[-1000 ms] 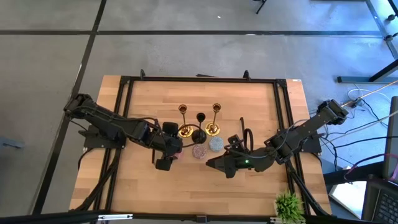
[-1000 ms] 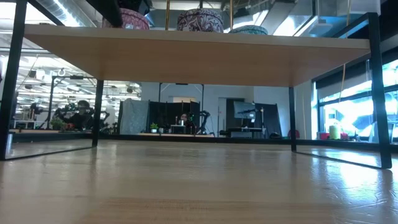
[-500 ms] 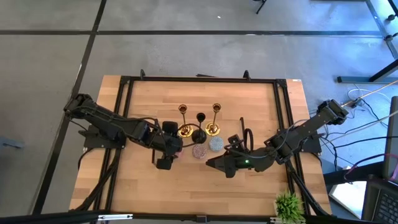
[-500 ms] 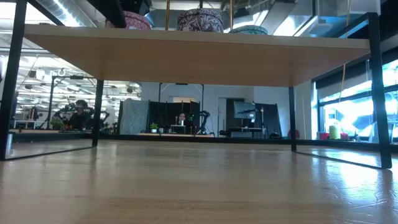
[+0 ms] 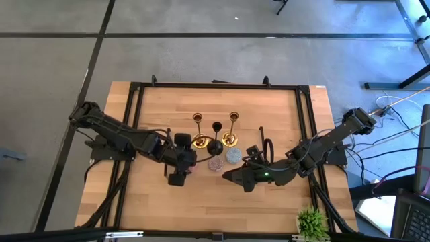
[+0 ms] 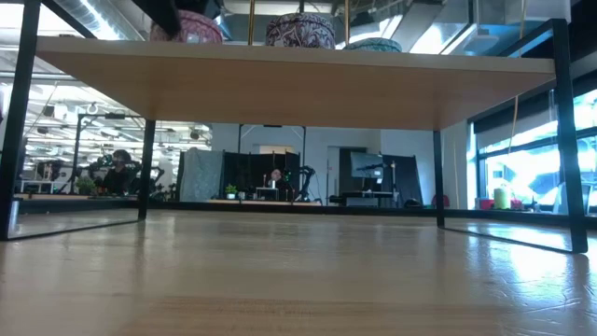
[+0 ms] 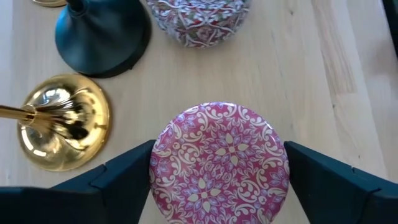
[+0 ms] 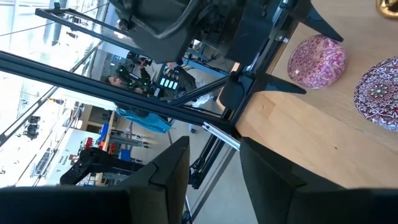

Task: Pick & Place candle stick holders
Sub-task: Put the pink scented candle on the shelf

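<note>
I take the black holder point(image 5: 216, 142) near the middle of the tabletop point(image 5: 269, 107) as my landmark. A gold holder point(image 5: 199, 134) stands on one side of it and a second gold holder point(image 5: 232, 132) on the other, their round feet just beside its foot. On the near side of the black one sit the mauve round point(image 5: 215, 163) and the pale blue round point(image 5: 233, 156), close together.

The pink round point(image 7: 219, 163) lies on the left arm's side of the black holder, next to the first gold foot. My left gripper point(image 5: 186, 161) is wide open around it: in the left wrist view the two fingers point(image 7: 121, 177) stand on either side of the pink round, with no squeeze that I can see (nothing is lifted).

My right gripper point(image 5: 232, 177) waits on the near side of the pale blue round, apart from it, its fingers point(image 8: 168, 168) partly open and holding nothing.

Beyond the holders the bare wood runs clear to the far black rail point(image 5: 215, 85). There is open wood toward the near edge too, where a small green plant point(image 5: 313, 221) sits at the right corner.
</note>
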Controlling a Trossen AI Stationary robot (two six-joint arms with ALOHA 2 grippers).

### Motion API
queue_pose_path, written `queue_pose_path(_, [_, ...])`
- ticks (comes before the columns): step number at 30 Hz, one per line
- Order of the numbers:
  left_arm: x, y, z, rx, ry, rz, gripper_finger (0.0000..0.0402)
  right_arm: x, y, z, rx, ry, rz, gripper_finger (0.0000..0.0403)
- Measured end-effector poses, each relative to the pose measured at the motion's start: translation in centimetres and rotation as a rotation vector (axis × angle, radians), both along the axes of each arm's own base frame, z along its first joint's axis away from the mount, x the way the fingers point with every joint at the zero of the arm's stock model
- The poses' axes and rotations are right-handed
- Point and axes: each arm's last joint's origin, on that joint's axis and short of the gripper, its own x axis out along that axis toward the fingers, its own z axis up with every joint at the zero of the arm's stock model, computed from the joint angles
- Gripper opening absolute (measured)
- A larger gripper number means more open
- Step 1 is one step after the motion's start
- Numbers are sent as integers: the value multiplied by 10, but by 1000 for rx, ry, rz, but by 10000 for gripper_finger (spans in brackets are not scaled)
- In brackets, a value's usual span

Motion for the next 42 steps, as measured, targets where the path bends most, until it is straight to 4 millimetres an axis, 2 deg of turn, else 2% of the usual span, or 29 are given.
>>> queue_pose_path(9, [-1,-2,0,18,-10,30,395,0,-1,0,-4,-3,-16,146])
queue_pose_path(21, [-4,-11,2,177,-71,13,400,0,-1,0,-1,-3,-19,146])
queue_pose_path(25, [-3,-15,14,238,-133,-4,400,0,-1,0,-1,-3,-19,146])
queue_pose_path(29, [4,-19,34,187,-220,-23,400,0,-1,0,-1,-3,-19,146])
queue_pose_path(34, [6,-23,52,-42,-232,-49,398,0,-1,0,6,-3,-21,146])
queue_pose_path(38, [-3,-29,54,-134,-142,-48,362,0,-1,0,6,-2,-21,146])
queue_pose_path(42, [-10,-34,53,-176,-88,-13,265,0,-1,0,5,0,-21,146])
